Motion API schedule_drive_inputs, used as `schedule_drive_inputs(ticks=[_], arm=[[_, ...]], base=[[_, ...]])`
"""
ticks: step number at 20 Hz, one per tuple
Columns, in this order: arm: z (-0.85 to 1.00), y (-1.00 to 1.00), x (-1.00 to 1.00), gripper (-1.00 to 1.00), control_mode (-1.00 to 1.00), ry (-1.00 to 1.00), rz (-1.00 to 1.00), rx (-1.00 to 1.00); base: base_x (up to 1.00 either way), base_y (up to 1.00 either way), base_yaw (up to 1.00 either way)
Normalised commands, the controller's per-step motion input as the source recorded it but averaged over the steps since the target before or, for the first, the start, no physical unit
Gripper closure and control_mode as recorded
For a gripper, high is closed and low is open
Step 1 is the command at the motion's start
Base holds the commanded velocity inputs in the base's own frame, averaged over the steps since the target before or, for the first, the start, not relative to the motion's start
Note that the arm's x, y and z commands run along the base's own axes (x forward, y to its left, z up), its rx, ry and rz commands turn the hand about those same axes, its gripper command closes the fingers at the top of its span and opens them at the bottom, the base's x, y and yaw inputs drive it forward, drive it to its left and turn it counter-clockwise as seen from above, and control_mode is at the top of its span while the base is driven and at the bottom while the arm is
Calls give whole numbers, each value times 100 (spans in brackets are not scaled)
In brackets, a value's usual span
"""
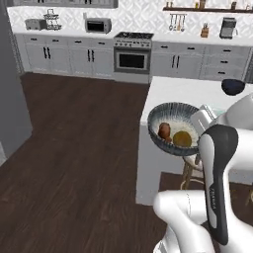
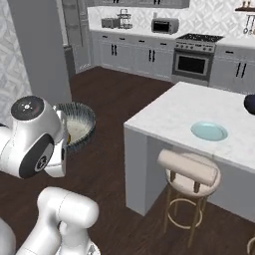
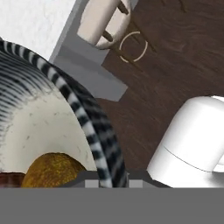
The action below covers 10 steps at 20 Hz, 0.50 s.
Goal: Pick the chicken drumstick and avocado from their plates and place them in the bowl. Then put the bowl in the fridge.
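The blue-grey ribbed bowl [image 1: 170,114] hangs in the air beside the island's end, above the wood floor, with my gripper [image 1: 198,125] shut on its right rim. Inside it lie the reddish-brown chicken drumstick [image 1: 164,131] and the yellowish avocado [image 1: 182,139]. The hand view shows the bowl's striped rim [image 3: 89,127] between the fingertips of the gripper [image 3: 111,180], with the avocado [image 3: 52,168] and a sliver of the drumstick [image 3: 8,179] beside it. In the right base view the bowl [image 2: 82,124] sits half hidden behind my arm. One teal plate [image 2: 209,131] lies bare on the island. The grey fridge [image 2: 40,50] stands to the left.
The white island counter [image 2: 169,112] carries a dark navy bowl [image 1: 232,87] at its far side. A padded stool [image 2: 189,172] stands against the island's near face. Dark wood floor [image 1: 74,148] stretches left toward the fridge side [image 1: 10,99]. Cabinets and an oven [image 1: 132,59] line the back wall.
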Motion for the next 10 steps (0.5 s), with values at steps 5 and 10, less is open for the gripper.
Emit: schedule_drive_inputs(ticks=[5,10], arm=[[0,0,0,100,100,0,0,0],[0,0,0,100,100,0,0,0]], base=[[87,100,38],[100,100,10]])
